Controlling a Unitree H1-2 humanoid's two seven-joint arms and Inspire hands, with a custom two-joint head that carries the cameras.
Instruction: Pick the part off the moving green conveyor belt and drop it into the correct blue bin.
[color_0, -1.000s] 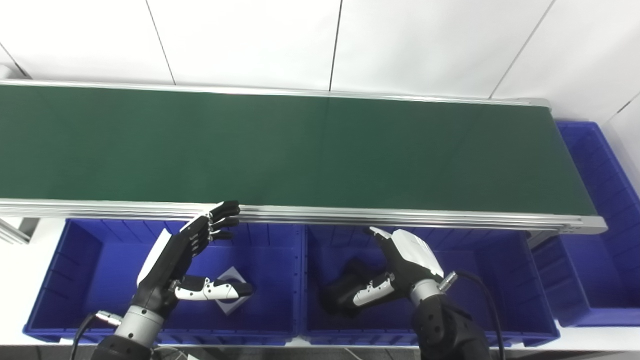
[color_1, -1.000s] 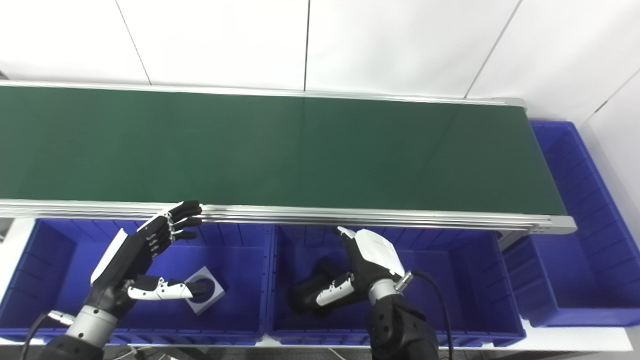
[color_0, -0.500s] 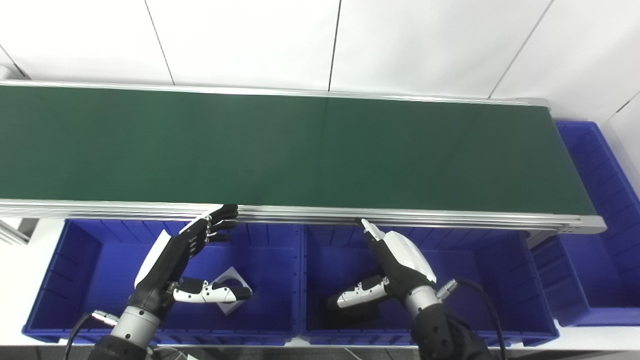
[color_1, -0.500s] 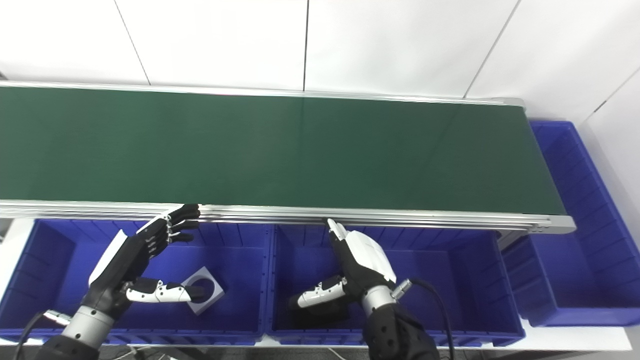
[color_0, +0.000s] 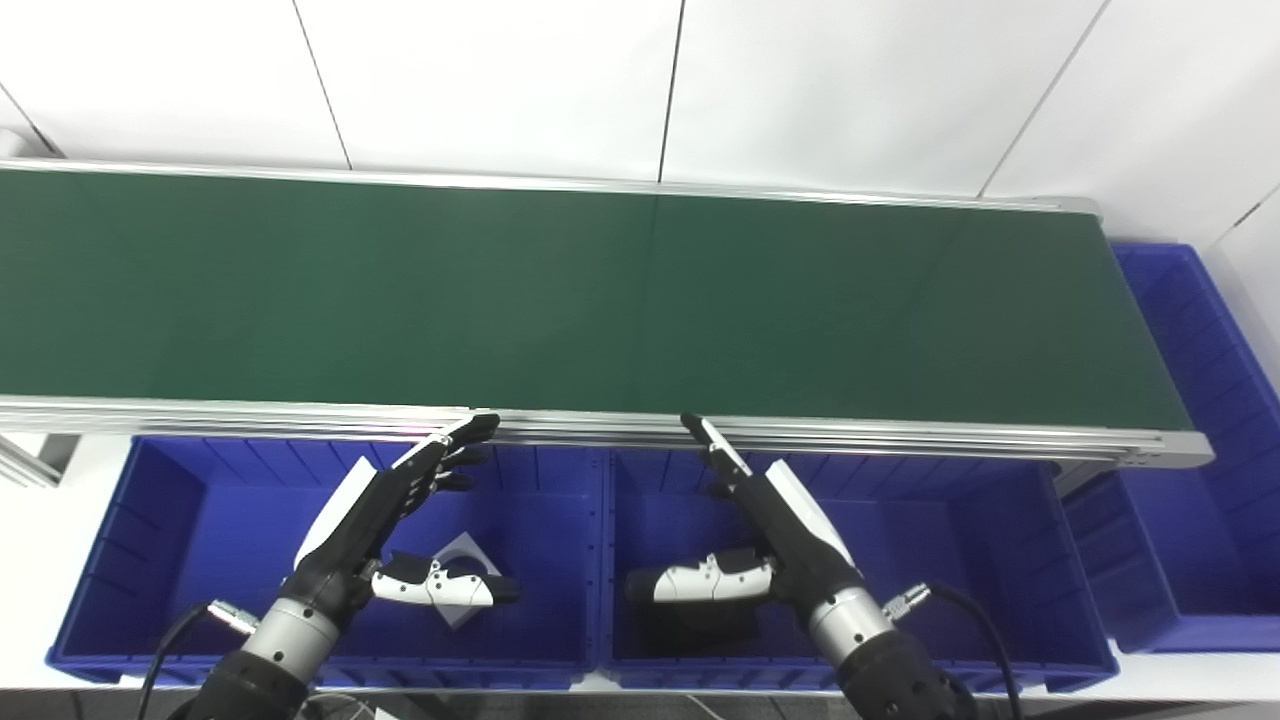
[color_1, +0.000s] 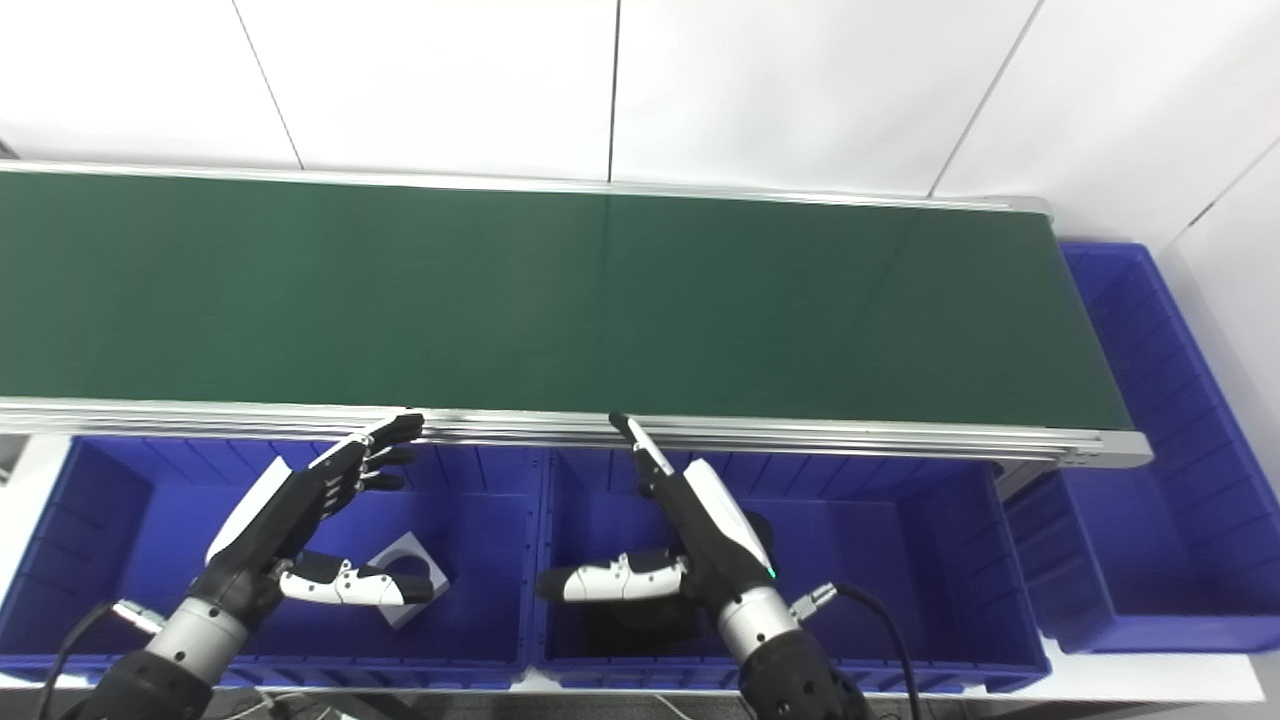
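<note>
The green conveyor belt (color_0: 640, 300) runs across the view with no part on it. My left hand (color_0: 390, 520) is open and empty, held above the left blue bin (color_0: 160, 520), fingers reaching toward the belt's near rail. A grey square part with a round hole (color_0: 455, 560) lies in that bin, partly under the thumb. My right hand (color_0: 770, 530) is open and empty above the middle blue bin (color_0: 960, 540), fingers straight toward the rail. A black part (color_0: 700, 620) lies in that bin below the thumb, mostly hidden.
A third blue bin (color_0: 1190, 420) stands at the belt's right end. The aluminium rail (color_0: 900, 435) runs along the belt's near edge above the bins. A white wall stands behind the belt.
My right hand has opened out flat and shifted left, its fingers now straight; the black part it held now lies in the middle bin. My left hand has shifted slightly right and flattened.
</note>
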